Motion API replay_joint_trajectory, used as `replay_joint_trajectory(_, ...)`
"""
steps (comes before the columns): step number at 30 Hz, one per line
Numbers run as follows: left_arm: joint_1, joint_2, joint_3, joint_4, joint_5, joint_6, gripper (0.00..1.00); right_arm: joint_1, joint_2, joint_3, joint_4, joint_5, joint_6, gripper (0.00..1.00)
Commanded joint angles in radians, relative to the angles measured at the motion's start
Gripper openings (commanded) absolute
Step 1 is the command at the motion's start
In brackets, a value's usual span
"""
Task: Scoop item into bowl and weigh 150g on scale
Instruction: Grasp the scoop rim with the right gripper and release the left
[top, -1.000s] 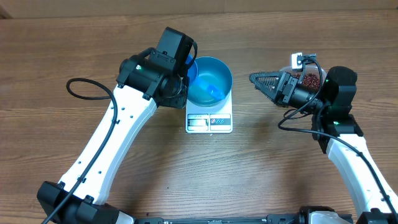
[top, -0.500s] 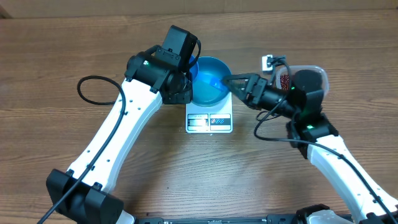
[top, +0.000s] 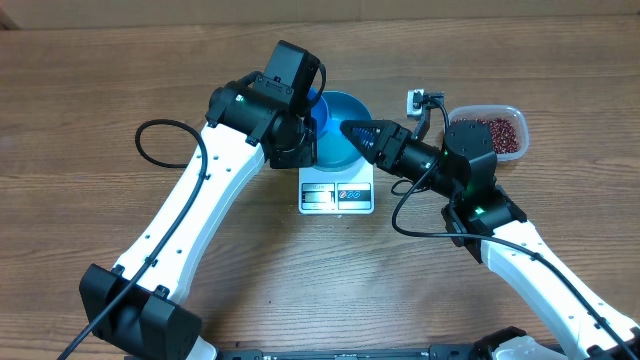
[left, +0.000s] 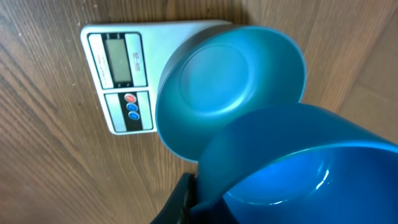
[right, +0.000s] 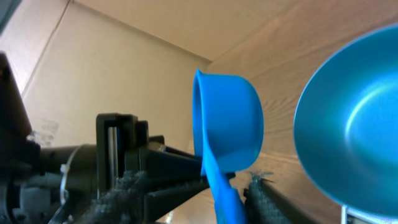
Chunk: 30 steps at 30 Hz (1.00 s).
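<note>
Wooden bench (top: 90, 80) carries the white scale (top: 337, 197) at centre in the overhead view, with the blue bowl (top: 345, 105) seated on its platform. The left arm (top: 215, 170) ends at the bowl's left rim, and the right fingers (top: 365, 135) reach over the bowl from the right. The beans (top: 487, 132) lie in a clear tub (top: 514, 114), well to the right of the scale. Left wrist view: the bowl is empty, and the left fingers (left: 179, 200) are pressed together on a blue scoop (left: 292, 168) that overlaps the bowl. Right wrist view: the right fingers stand spread, one on each side of the scoop handle, with gaps visible. The scoop cup is held on edge beside the bowl.
</note>
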<state>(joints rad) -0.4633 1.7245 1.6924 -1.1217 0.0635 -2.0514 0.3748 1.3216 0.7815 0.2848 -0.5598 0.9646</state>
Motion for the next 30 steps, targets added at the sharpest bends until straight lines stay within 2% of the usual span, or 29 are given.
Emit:
replay_joint_trajectory(1,-0.011,0.009,0.01,0.0,0.031,-0.013,0.04,0.006,-0.001,0.024,0.006,0.036,0.005,0.38)
replay_joint_trajectory(5,-0.031,0.009,0.01,0.006,0.031,-0.015,0.04,0.006,-0.001,0.024,0.006,0.038,0.005,0.36)
replay_joint_trajectory(10,-0.042,0.009,0.01,0.02,0.031,-0.017,0.04,0.006,-0.001,0.024,0.006,0.045,0.005,0.28)
replay_joint_trajectory(12,-0.044,0.009,0.01,0.023,0.031,-0.018,0.04,0.006,-0.001,0.024,0.006,0.045,0.005,0.22)
replay_joint_trajectory(20,-0.044,0.009,0.01,0.027,0.031,-0.021,0.04,0.006,-0.001,0.024,0.006,0.047,0.005,0.14)
replay_joint_trajectory(22,-0.046,0.009,0.01,0.028,0.031,-0.022,0.04,0.006,-0.001,0.024,0.006,0.047,0.005,0.09)
replay_joint_trajectory(27,-0.047,0.009,0.01,0.035,0.031,-0.022,0.04,0.006,-0.001,0.024,0.005,0.047,0.005,0.04)
replay_joint_trajectory(30,-0.047,0.009,0.01,0.035,0.031,-0.022,0.04,0.006,-0.001,0.024,0.004,0.047,0.004,0.04)
